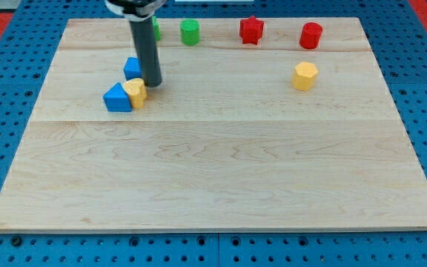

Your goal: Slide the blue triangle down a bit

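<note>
The blue triangle lies on the wooden board at the view's left, touching a yellow block on its right. My tip stands just right of and above the yellow block, next to a second blue block that the rod partly hides. The tip is up and to the right of the blue triangle, with the yellow block between them.
Along the view's top stand a green block, a second green block mostly hidden behind the rod, a red star-like block and a red cylinder. A yellow hexagon lies at the right. The board lies on a blue pegboard.
</note>
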Controlling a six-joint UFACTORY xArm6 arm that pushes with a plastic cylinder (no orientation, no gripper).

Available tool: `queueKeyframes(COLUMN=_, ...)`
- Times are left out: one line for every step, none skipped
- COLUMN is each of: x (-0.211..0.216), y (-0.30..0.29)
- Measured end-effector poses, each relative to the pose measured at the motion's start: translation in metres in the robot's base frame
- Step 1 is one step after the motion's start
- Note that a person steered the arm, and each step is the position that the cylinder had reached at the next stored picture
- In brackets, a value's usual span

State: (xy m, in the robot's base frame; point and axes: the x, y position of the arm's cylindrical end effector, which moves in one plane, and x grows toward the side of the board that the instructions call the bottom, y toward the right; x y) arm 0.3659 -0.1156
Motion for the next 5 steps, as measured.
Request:
queueKeyframes(x=0.019, y=-0.025)
queueKeyframes(x=0.032, y=-0.055)
queueKeyframes(x=0.033, y=-0.097)
queueKeyframes(x=0.038, y=-0.123)
queueKeyframes(x=0.062, y=-0.121)
